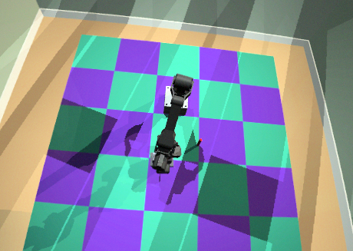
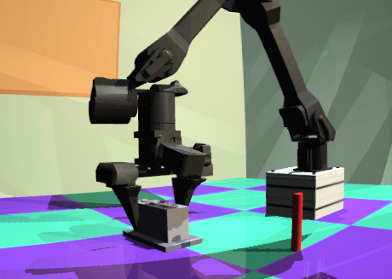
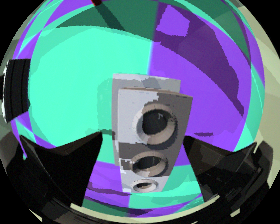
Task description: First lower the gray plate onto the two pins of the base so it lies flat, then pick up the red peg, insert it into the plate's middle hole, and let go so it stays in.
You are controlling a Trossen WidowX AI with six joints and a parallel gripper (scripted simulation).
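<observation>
Exterior view: gray plate (image 2: 159,220) (image 3: 128,115), a thick block, sits on the base (image 2: 187,243) (image 3: 116,82), its underside apparently flush and level; the pins are out of sight beneath it, so seating on both is inferred. Gripper (image 2: 159,216) (image 3: 144,139) fingers are spread wide on either side of the plate, pinching nothing. Wrist view: three round openings in the plate's top face, middle one unfilled. Red peg (image 1: 199,140) (image 2: 296,223) (image 3: 95,2) stands upright on the checkered floor (image 2: 239,223), well apart from the plate, untouched. Assessment: first stage looks done, pending clean withdrawal of the fingers; peg pickup, insertion and release remain. Next move probably straight up, since a sideways brush might lift or tilt the plate, then across to the peg.
</observation>
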